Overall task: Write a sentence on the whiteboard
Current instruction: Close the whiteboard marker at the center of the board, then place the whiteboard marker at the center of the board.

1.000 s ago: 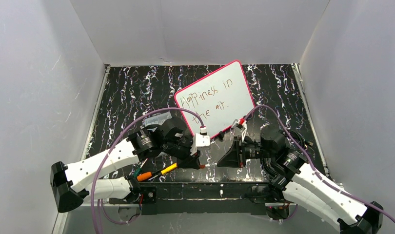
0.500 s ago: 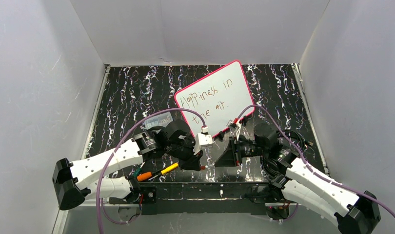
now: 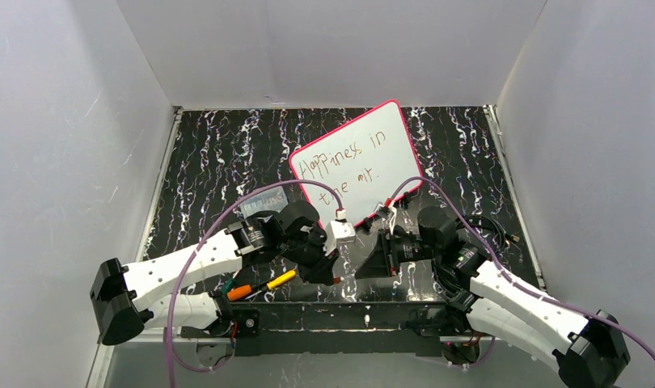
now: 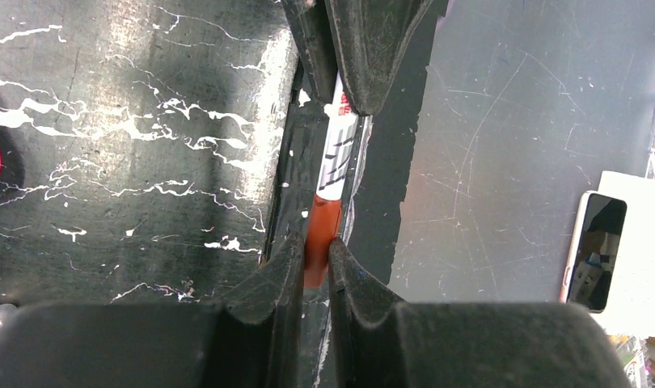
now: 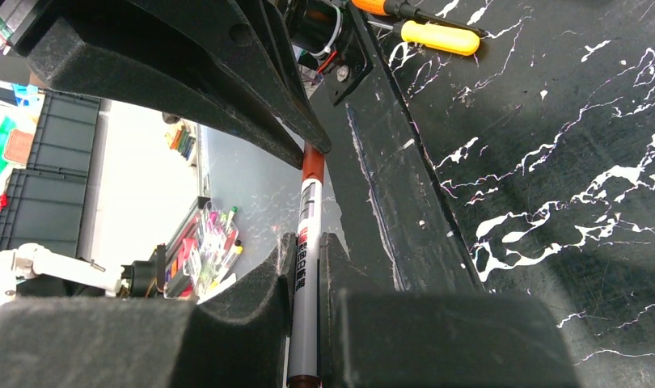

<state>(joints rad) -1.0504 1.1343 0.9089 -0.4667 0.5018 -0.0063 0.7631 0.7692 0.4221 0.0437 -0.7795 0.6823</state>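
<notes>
So the left fingers [image 4: 280, 267] are pinched right down on the red cap [image 4: 319, 230] of a marker [image 5: 308, 242], and the right fingers [image 5: 268, 283] are clamped just as tight on its white barrel, further back. The two are nose to nose with the pen bridging them, well up over the near edge of the surface [image 3: 219, 153]. My guess is the cap is either going on or coming off. The pen looks light, stiff and pretty slick, so gripping mid-barrel and pulling or pushing straight along its length seems like the safe way. Any twist and it could skate out.

The whiteboard [image 3: 393, 141] sits past the wrists toward the back, turned at an angle, its near corner close to the left wrist. The sentence [image 3: 344, 158] is on it in two slanted rows, so the writing looks pretty much done to me. The board is probably thin and light and would slide if nudged, and the ink would smear, so I'd only touch the pink rim.

A yellow-handled screwdriver [image 3: 280, 279] and an orange one [image 3: 239, 292] lie just under the left arm. A clear box [image 3: 259, 200] is half hidden behind it, and the purple cable [image 3: 405, 184] droops over the board's near corner.
</notes>
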